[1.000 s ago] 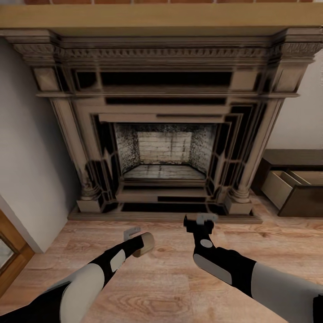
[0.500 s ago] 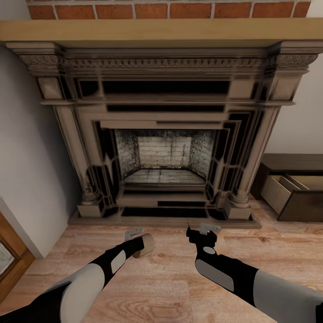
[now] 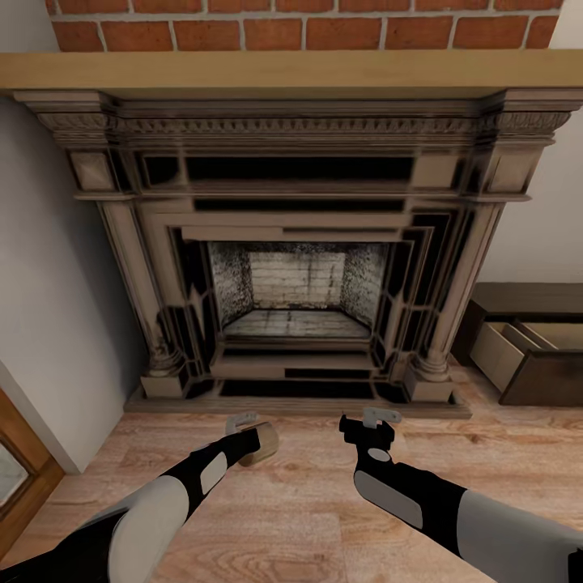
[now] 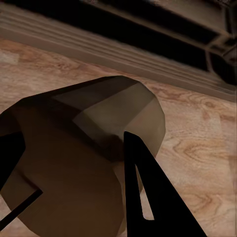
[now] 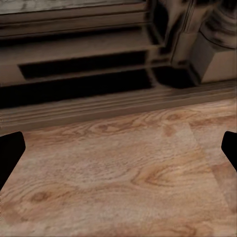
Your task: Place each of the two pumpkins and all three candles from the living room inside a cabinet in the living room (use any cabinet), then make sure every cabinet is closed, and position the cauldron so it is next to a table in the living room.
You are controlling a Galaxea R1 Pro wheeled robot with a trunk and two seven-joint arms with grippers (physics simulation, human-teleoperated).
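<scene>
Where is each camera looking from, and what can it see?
Head view: up high, facing the fireplace and open cabinet; both arms show.
Left wrist view: by the left hand, which holds a candle over the floor.
Right wrist view: by the open right hand, low, facing the fireplace base.
All three share fireplace and floor.

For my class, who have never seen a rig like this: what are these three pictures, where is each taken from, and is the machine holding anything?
It is a simulated robot with two arms. The head view looks down over both, facing a fireplace on a wooden floor, with a cabinet, one drawer open, to the right. The other two come from cameras near each gripper. The left gripper is shut on a candle, a stubby beige cylinder. The right gripper is open and holds nothing; its camera sees bare floor and the hearth.
</scene>
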